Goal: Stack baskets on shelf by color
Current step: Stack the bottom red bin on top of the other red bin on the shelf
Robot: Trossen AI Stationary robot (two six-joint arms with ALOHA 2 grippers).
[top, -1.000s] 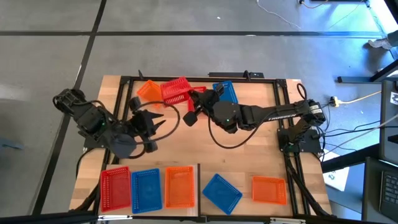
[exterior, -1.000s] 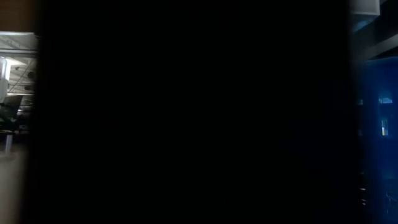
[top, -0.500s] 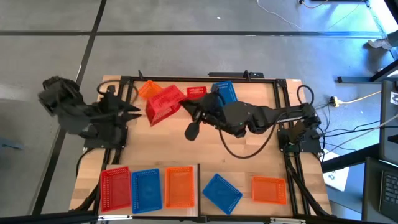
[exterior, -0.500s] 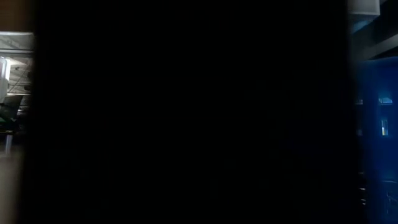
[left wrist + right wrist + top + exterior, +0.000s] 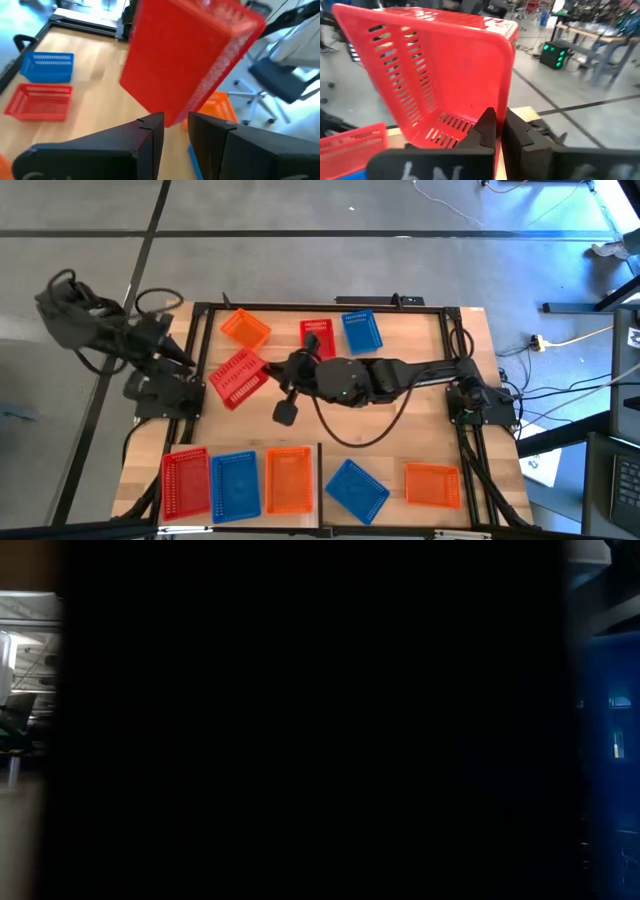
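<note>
My right gripper [image 5: 283,368] reaches across the table's middle and is shut on a red basket [image 5: 238,377], which is tilted and in the air left of centre. My left gripper [image 5: 190,358] stands just left of that basket, fingers a narrow gap apart; in the left wrist view the red basket [image 5: 185,55] looms right beyond my left gripper [image 5: 175,127]. On the pale shelf [image 5: 314,470] sit a red [image 5: 185,483], a blue [image 5: 235,483] and an orange basket [image 5: 289,480], flat on their bottoms. My right gripper pinches the red basket's end wall by its rim [image 5: 506,102], one finger [image 5: 487,125] inside and one outside. It comes level from the table's right. The basket is lifted clear and tipped on its side, its open top facing the wrist. My left gripper: whether it touches the basket's low corner [image 5: 170,119] I cannot tell.
Along the far edge lie an orange [image 5: 245,329], a red [image 5: 316,335] and a blue basket [image 5: 361,331]. A blue basket [image 5: 356,488] and an orange one [image 5: 432,484] lie near the near edge, right of the shelf. The low view is blocked by something dark.
My right gripper has carried the red basket from the far row toward the table's left and near side; the basket turned and tipped on the way. My left arm has drawn back toward the table's left edge.
</note>
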